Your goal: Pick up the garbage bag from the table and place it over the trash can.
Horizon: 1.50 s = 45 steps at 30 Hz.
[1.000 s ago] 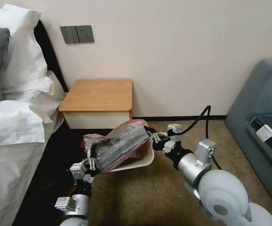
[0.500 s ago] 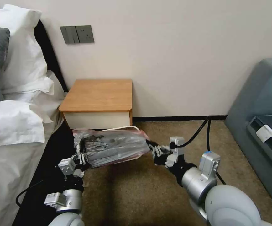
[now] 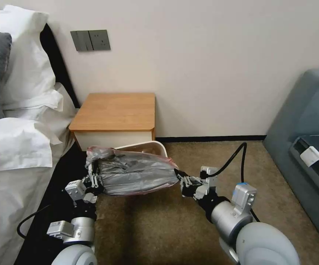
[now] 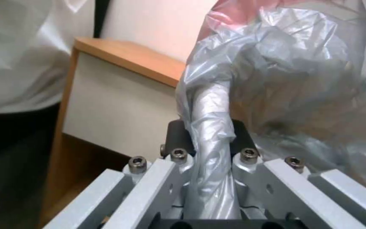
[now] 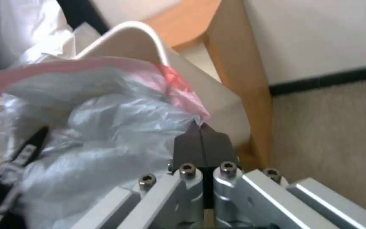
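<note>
Silver-grey arms with rounded white shoulders, black cables, hex screws on aluminium linkages.

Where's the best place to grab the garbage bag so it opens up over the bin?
Probably its pinkish rim at both ends, from opposite sides: the left tool and right tool already pinch the garbage bag there. Held so, it stretches across the trash can.

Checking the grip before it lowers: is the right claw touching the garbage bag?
Touching: the right wrist view shows the right claw shut on the garbage bag edge.
</note>
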{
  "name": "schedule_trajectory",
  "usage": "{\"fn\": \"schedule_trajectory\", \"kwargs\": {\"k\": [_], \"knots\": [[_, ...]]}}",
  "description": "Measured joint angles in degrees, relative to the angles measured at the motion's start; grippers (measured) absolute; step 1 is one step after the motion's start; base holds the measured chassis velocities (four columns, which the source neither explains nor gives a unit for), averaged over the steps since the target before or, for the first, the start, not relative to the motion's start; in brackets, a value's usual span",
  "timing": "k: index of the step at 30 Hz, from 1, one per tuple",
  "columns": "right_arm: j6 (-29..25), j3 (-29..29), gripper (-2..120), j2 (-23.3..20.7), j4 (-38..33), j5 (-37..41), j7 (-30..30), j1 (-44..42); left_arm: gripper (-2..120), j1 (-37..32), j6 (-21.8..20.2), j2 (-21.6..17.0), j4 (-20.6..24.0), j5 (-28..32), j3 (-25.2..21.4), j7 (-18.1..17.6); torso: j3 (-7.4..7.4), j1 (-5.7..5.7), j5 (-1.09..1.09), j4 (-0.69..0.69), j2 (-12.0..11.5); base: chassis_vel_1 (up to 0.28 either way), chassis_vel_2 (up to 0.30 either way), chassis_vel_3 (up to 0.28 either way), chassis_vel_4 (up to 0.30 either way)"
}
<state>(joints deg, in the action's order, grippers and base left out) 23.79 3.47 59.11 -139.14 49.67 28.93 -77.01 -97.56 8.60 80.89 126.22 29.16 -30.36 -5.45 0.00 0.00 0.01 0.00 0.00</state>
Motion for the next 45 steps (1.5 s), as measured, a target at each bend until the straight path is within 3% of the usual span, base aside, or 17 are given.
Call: {"fn": "schedule_trajectory", "kwargs": {"k": [5, 14, 17, 28, 31, 34, 35, 36, 39, 45], "knots": [[-4.16, 0.23, 0, -0.08, 2.59, -7.08, -3.7, 0.24, 7, -0.51, -0.79, -0.02, 0.83, 1.19, -0.11, 0.76, 0.0, 0.0, 0.0, 0.0, 0.0, 0.0, 0.0, 0.0, 0.0], [-4.97, 0.51, 2, -0.42, 2.69, -8.18, -5.66, 0.58, 7, -0.9, -0.9, 0.11, 1.28, 1.5, -0.27, 1.09, 0.0, 0.0, -0.01, 0.0, 0.0, 0.0, 0.0, 0.0, 0.0], [-4.23, 0.41, 18, -0.83, 0.83, -7.2, -4.7, -0.34, 7, -0.84, -0.95, 0.11, 1.27, 0.7, -0.85, 0.94, 0.0, 0.0, -0.01, 0.0, 0.0, 0.0, 0.0, 0.0, 0.0], [-3.39, 1.99, 55, -6.97, -4.06, -6.44, -5.65, -3.89, 7, -0.28, -0.94, 0.19, -0.11, -2.34, -1.91, -0.56, 0.0, 0.0, 0.0, -0.01, 0.0, 0.0, 0.0, 0.0, 0.0], [-3.4, 2.98, 63, -9.94, -4.06, -6.37, -8.0, -2.53, 7, -0.35, -0.68, 0.15, -0.18, -3.44, -1.99, -0.48, 0.0, 0.0, 0.0, -0.01, 0.0, 0.0, 0.0, 0.0, 0.0], [-3.76, 4.0, 78, -17.07, -4.09, -8.68, -16.05, 3.83, 7, -0.48, 0.88, -0.02, -0.69, -6.57, -2.31, 0.45, 0.0, 0.0, -0.01, 0.0, 0.0, 0.0, 0.0, 0.0, 0.0], [-3.76, 4.0, 78, -17.07, -4.09, -8.68, -16.05, 3.83, 7, -0.48, 0.88, -0.02, -0.69, -6.57, -2.31, 0.45, 0.0, 0.0, -0.01, 0.0, 0.0, 0.0, 0.0, 0.0, 0.0], [-3.84, 3.25, 85, -20.17, -4.24, -10.44, -19.62, 8.14, 7, -0.5, 1.77, -0.14, -1.07, -8.18, -2.6, 0.97, 0.01, 0.0, 0.0, 0.0, 0.0, 0.0, 0.0, 0.0, 0.0], [-3.26, 1.21, 96, -23.65, -4.34, -10.17, -23.71, 14.95, 7, -0.47, 3.57, -0.3, -1.59, -10.92, -3.43, 1.81, 0.01, 0.0, -0.01, 0.01, 0.0, 0.0, 0.0, 0.0, 0.0], [-1.36, -1.99, 100, -26.35, -3.34, -8.05, -28.24, 20.92, 7, -0.44, 5.33, -0.44, -1.71, -13.66, -4.44, 3.23, 0.0, 0.0, -0.01, 0.0, 0.0, 0.0, 0.0, 0.0, 0.0]]}}
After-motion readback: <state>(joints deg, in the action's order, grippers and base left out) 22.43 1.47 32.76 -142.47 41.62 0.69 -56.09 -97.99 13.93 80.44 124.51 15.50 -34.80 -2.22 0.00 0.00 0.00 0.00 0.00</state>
